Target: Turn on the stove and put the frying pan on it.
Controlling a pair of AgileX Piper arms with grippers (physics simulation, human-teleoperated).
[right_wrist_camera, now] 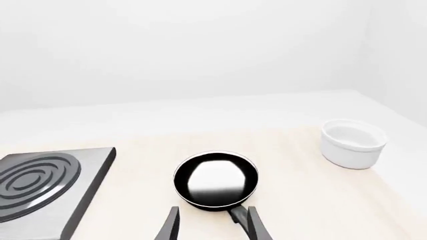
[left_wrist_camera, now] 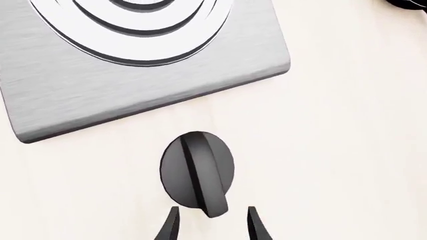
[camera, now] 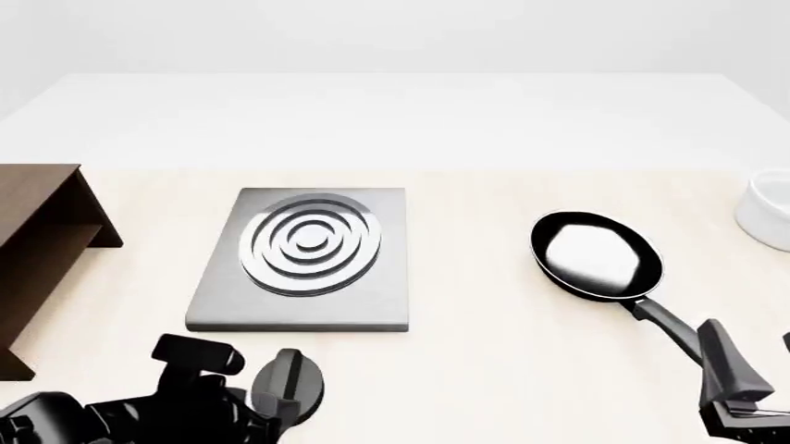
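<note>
black and ridged, the knob (camera: 291, 383) sits nearest, on the pale table (camera: 494, 370) just in front of the stove's near edge and apart from it. in the left wrist view its raised ridge (left_wrist_camera: 200, 172) runs nearly along the fingers' line, slightly slanted. the left gripper (left_wrist_camera: 212, 225) hovers at the knob with its jaws parted, one fingertip on each side of the knob's near end, holding nothing. in the front view the left arm (camera: 148, 402) lies low at the bottom left, its dark body partly covering the knob.

further on, the stove (camera: 302, 259) is a flat brushed grey slab with raised silver concentric rings (camera: 311, 242), its top bare. bare tabletop lies between it and the frying pan (camera: 597, 255) to the right.

the pan is round, shallow and black with a glossy pale inside; its long handle (camera: 660, 319) runs back toward the near right corner. the right gripper (right_wrist_camera: 212, 225) is spread open around the handle's end, one finger (right_wrist_camera: 257, 225) close beside it; i cannot tell whether it touches.

a brown wooden cabinet (camera: 43, 250) stands at the left edge, well apart from the stove. a white bowl (camera: 771, 211) sits at the far right, beyond the pan.
</note>
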